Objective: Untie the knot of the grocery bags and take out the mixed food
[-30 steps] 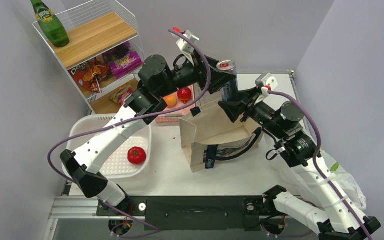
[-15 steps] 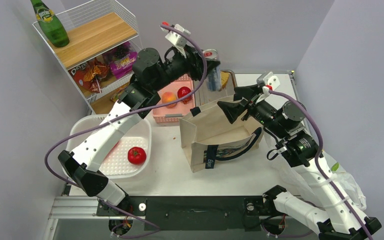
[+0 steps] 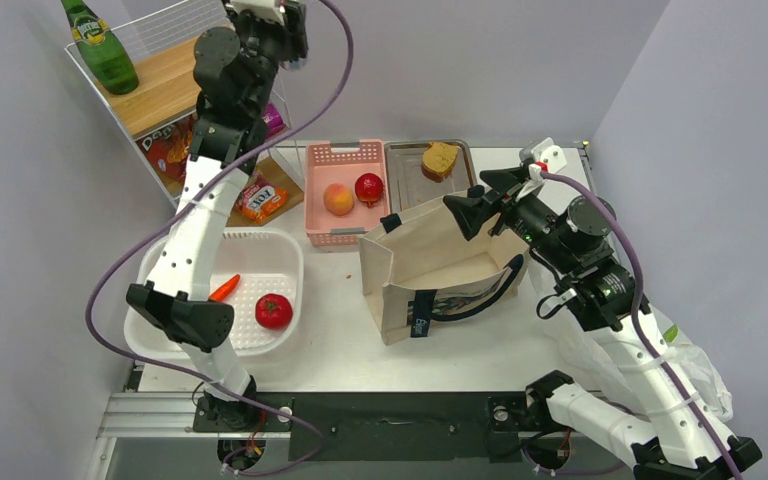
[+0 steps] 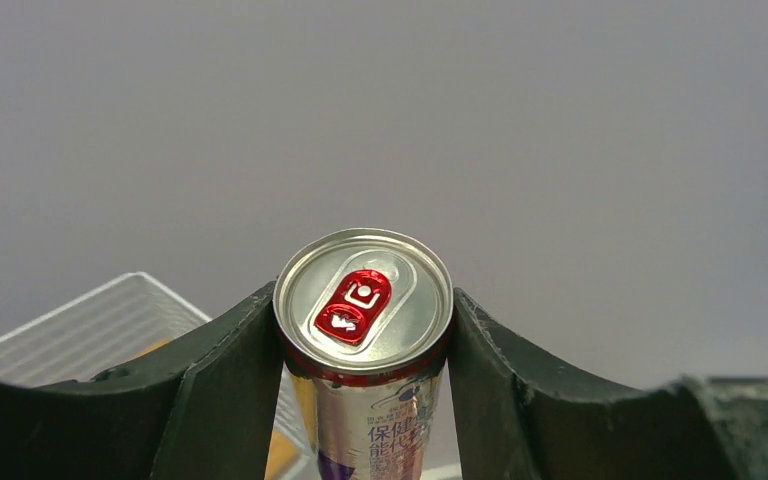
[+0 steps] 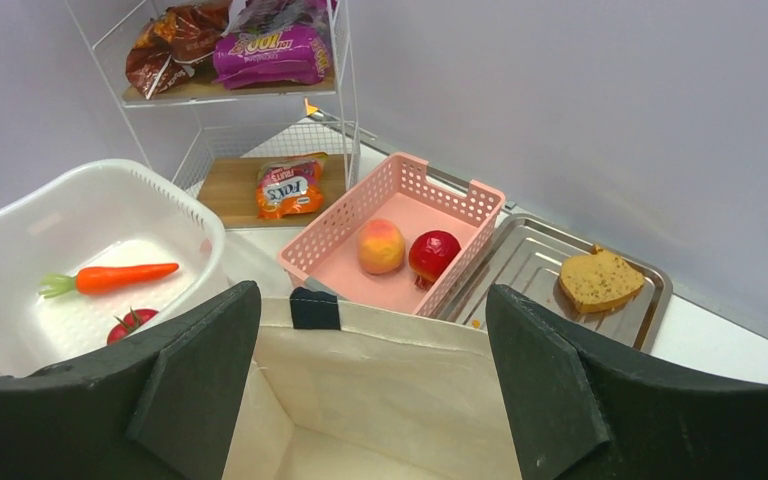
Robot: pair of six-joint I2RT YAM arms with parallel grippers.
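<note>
Arm bases are seated at the near edge of the white table (image 3: 345, 345). At the near right corner, the thin translucent whitish plastic bag (image 3: 698, 372) is slumped behind the right arm; whether its knot is undone cannot be told. Toward the near left corner, a white perforated plastic tub (image 3: 160, 265) is loaded with a red tomato (image 3: 273, 311) and an orange carrot (image 3: 224, 288). At mid-table, the cream canvas tote with navy handles (image 3: 430, 262) is stood open; no food can be made out inside it. The right gripper (image 5: 372, 325) is held over the tote's far rim, jaws spread wide, nothing gripped. Along the far edge, a pink slotted plastic basket (image 3: 313, 205) is occupied by an orange peach (image 3: 338, 198) and a red round fruit (image 3: 368, 187).

Change noted: one second ago the tall silver drink can (image 4: 363, 300) was held just above the tote's far rim. It has since been carried to the far left corner and is now raised above the white wire shelf rack (image 3: 160, 88), upright, clamped at its sides by the left gripper (image 4: 363, 335), which is closed to the can's width. Removal of this item from the tote is judged complete; set-down on the rack is judged the next step.
</note>
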